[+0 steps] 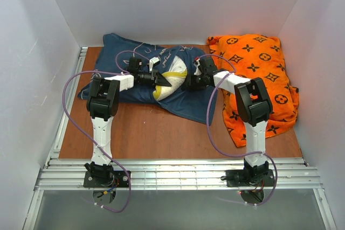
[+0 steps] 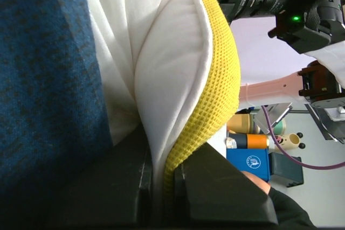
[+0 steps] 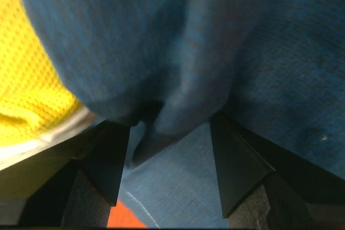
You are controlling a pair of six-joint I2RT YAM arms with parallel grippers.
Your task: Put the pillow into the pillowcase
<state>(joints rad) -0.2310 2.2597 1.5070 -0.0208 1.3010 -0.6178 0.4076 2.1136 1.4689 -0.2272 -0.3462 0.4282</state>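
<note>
**Plump white, yellow-banded pillow [image 1: 172,83] lies between my hands, navy fish-print fabric pillowcase [image 1: 121,52] opening rightward.**
My left hand [image 2: 161,176] clamps the band; my right hand [image 3: 167,127] gapes over case cloth.

You see two arms, left arm [image 1: 101,133] lower left, right arm [image 1: 254,133] lower right, white link shells, black joint housings, a purple cable [image 1: 64,96] looped beside each, black base plates [image 1: 107,180] at the bottom, black wedge fingers [image 3: 102,160], one green LED [image 2: 295,18]
</note>
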